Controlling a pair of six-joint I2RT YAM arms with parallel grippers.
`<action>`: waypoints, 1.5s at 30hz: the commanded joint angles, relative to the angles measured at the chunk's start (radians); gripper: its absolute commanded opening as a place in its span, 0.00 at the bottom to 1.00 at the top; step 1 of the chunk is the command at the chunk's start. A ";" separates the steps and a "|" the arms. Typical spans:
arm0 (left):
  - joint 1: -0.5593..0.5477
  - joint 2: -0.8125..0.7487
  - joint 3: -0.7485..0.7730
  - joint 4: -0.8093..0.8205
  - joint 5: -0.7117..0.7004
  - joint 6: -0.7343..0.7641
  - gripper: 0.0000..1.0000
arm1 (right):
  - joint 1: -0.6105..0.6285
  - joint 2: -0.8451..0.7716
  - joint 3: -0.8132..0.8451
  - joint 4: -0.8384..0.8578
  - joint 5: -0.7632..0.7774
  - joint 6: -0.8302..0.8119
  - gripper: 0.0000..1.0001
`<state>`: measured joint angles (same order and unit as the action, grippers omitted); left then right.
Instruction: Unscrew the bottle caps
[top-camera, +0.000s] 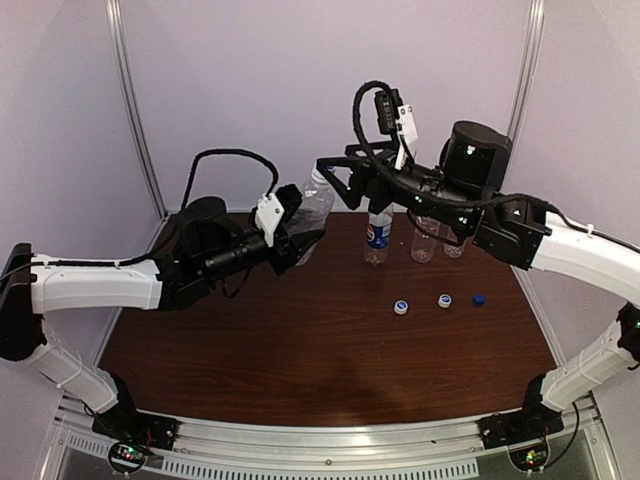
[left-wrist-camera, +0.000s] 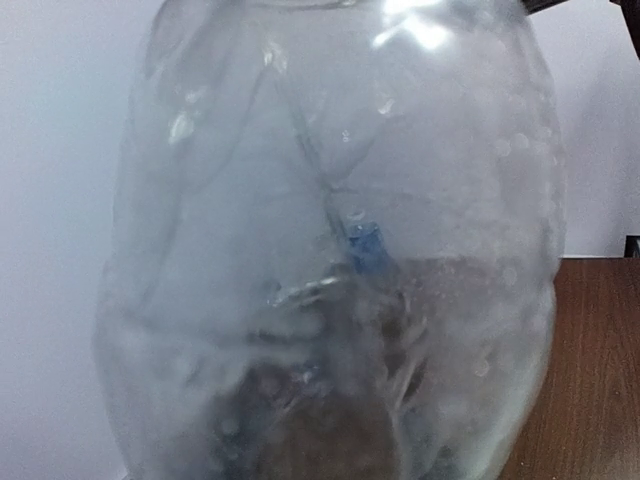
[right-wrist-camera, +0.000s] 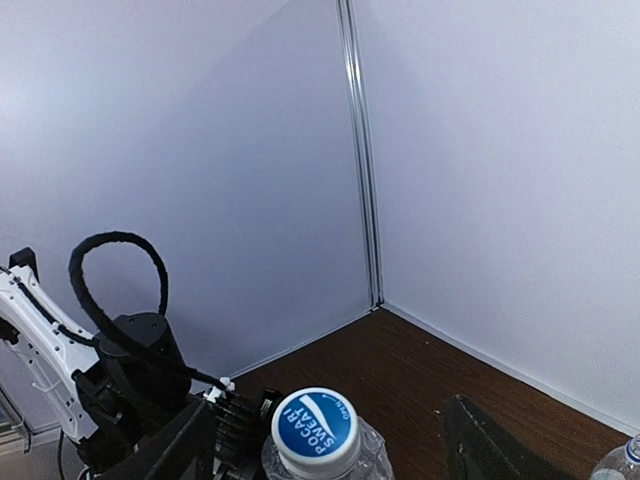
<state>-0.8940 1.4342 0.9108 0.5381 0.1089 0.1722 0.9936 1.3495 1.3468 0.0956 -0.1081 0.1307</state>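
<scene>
The left hand (top-camera: 292, 243) is closed tight on the clear bottle (top-camera: 312, 208) and holds it up in the air, off the worktop (top-camera: 300, 360), over the back left part. In the left wrist view the bottle fills most of the picture, so that hand's own fingers do not show there. The bottle leans a little, with its bottom down by the left hand and its top up toward the right arm. The cap (right-wrist-camera: 315, 430) sits on that top. It is white with a blue middle. The right hand (right-wrist-camera: 325, 452) is the one close to the cap, and it is open. One dark finger (right-wrist-camera: 175, 450) is on one side of the cap and the other finger (right-wrist-camera: 485, 445) is on the other side. Both look a bit apart from it, not touching. In the right wrist view the round face of the cap looks right at the camera. So the bottle's long line points straight at the right hand, and the cap is just in front of it, between the fingers. I think the next move is for the right hand to squeeze the cap and turn it. Three loose caps (top-camera: 444, 300) lie on the worktop, well away to the right. Three other bottles (top-camera: 425, 240) stand at the back.
</scene>
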 joint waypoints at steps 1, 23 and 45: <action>-0.009 0.015 0.026 0.038 -0.035 -0.004 0.44 | 0.014 0.064 0.067 -0.020 0.114 0.014 0.76; -0.009 -0.047 0.072 -0.335 0.505 0.272 0.44 | -0.031 -0.100 0.083 -0.635 -0.747 -0.798 0.00; -0.010 -0.047 0.020 -0.112 0.381 0.098 0.43 | -0.028 -0.100 0.035 -0.205 -0.516 -0.335 1.00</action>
<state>-0.9089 1.4097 0.9768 0.2428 0.7006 0.3794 0.9642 1.2987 1.4311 -0.4377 -0.6807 -0.5533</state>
